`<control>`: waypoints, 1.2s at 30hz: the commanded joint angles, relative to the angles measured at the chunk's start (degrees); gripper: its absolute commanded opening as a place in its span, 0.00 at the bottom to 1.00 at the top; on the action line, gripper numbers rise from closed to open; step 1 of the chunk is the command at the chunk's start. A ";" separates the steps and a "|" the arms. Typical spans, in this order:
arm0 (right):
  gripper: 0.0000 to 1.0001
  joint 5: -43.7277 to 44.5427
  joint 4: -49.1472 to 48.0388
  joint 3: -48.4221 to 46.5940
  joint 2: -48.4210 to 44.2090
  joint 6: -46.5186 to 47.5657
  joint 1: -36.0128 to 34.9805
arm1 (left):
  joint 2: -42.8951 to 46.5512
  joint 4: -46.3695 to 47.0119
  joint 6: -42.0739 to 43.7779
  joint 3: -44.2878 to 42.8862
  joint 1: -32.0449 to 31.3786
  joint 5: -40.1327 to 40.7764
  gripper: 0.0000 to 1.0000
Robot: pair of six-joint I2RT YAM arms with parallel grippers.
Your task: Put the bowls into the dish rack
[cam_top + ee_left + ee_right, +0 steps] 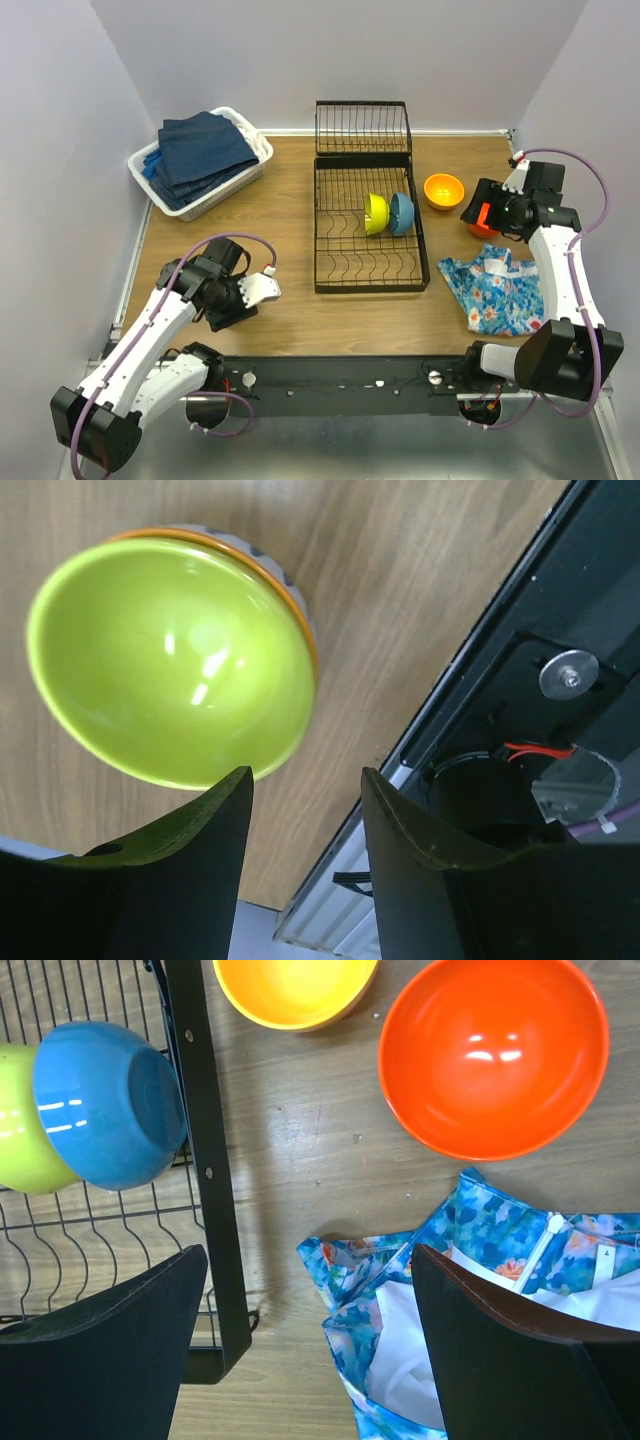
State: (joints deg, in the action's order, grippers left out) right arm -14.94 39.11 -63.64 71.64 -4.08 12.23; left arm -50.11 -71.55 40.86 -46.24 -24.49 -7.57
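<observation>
The black wire dish rack (pixel 365 262) stands mid-table with a lime-yellow bowl (pixel 375 213) and a blue bowl (pixel 402 213) on edge in its slots. An orange-yellow bowl (pixel 444 190) sits right of it. A red-orange bowl (pixel 495 1055) sits beside that one, mostly hidden under my right arm in the top view. My right gripper (pixel 305 1260) is open and empty above the table, between the rack's edge (pixel 205 1160) and the cloth. My left gripper (pixel 304 775) is open and empty. Just beyond its left finger, another lime-yellow bowl (pixel 170 660) sits nested in an orange-rimmed bowl (pixel 295 595).
A white basket of navy towels (pixel 200 160) stands at the back left. A floral blue cloth (pixel 500 285) lies crumpled at the right front. The rack's smaller wire section (pixel 362 128) stands up behind it. The black base rail (pixel 540 630) runs close beside the nested bowls.
</observation>
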 commanded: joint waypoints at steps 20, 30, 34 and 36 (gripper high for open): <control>0.91 -2.73 0.53 0.00 1.23 0.38 0.43 | -1.13 10.02 2.64 7.04 0.14 2.91 0.40; 0.91 -2.64 0.17 0.00 1.31 0.12 0.43 | -0.52 10.47 4.75 8.80 0.14 2.65 0.38; 0.91 -2.46 0.35 -0.08 1.31 0.03 0.43 | 1.15 9.67 5.46 8.18 0.14 1.33 0.38; 0.91 -2.46 0.18 0.18 1.40 -0.05 0.43 | 1.07 9.85 5.54 8.71 0.14 1.42 0.38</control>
State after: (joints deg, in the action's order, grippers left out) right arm -16.43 39.13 -63.64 72.49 -4.05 12.23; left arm -50.35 -62.28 44.88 -37.98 -24.49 -5.63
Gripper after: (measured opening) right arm 0.908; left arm 0.383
